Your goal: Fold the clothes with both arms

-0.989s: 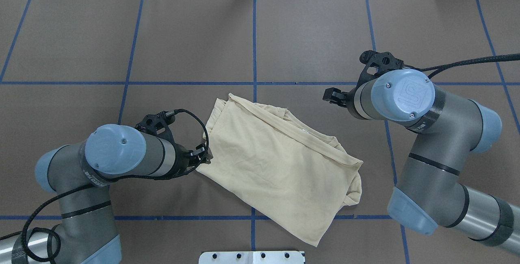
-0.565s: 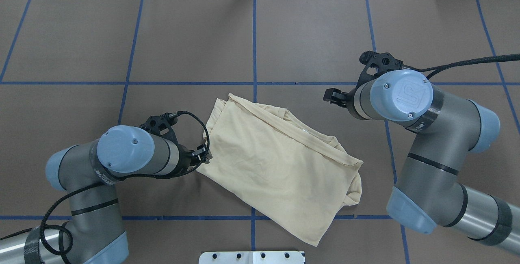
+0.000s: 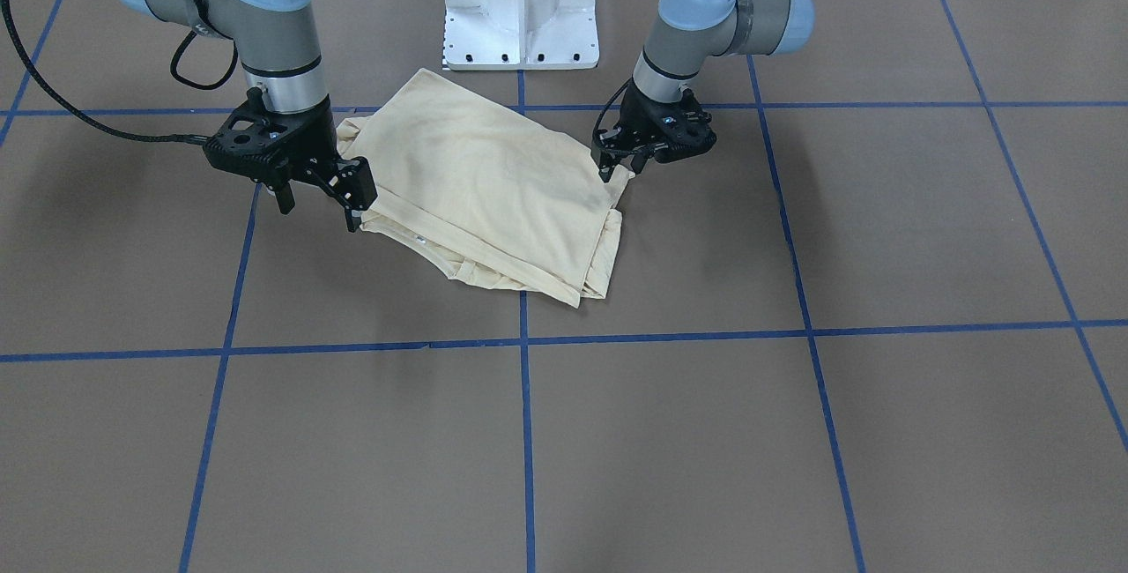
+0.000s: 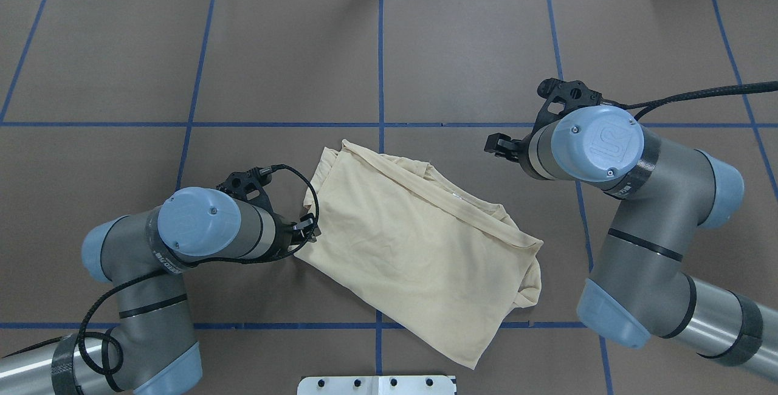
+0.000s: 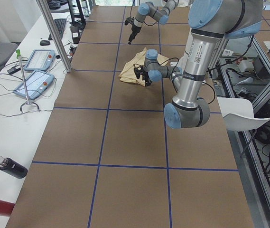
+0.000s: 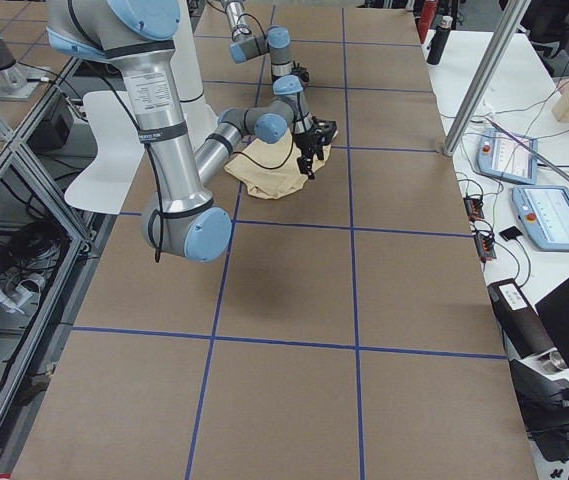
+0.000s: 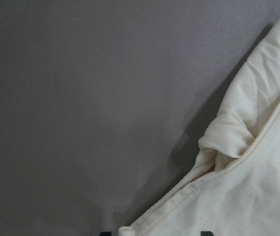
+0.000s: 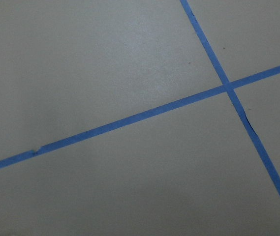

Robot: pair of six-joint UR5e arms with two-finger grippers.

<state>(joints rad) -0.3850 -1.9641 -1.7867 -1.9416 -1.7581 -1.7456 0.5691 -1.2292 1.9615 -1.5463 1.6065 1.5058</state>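
l gripper point(image 4: 309, 231): jaws apart, astride shirt's point(image 4: 413, 243) left corner, touching cloth. shirt lies folded flat on table point(image 4: 121, 67). r gripper point(image 3: 317, 213): jaws wide apart, empty, near shirt's far-right edge.

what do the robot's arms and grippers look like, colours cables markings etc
The left arm and right arm are grey-and-silver jointed tubes with round light blue joint caps bearing an embossed logo. Black bands with white lettering ring the wrists, and a black braided cable runs along each arm. The left gripper and right gripper are black, with two fingers.
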